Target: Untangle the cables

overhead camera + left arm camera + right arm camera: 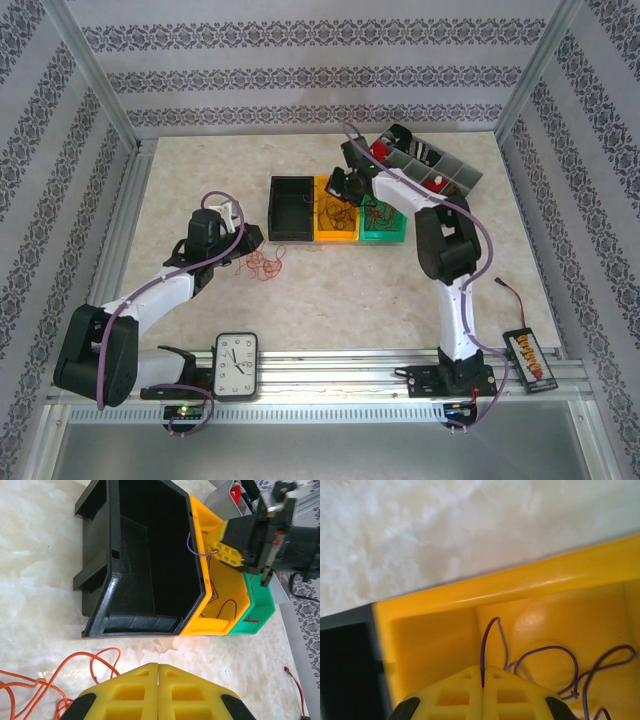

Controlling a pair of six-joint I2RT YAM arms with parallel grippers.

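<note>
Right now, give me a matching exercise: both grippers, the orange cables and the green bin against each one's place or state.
1. right gripper
2. left gripper
3. orange cables
4. green bin

A. directly right of the yellow bin in the top view
B. shut on a purple cable, above that yellow bin
C. shut on an orange cable
D. mostly loose on the table

Pairs: 1-B, 2-C, 3-D, 4-A
</note>
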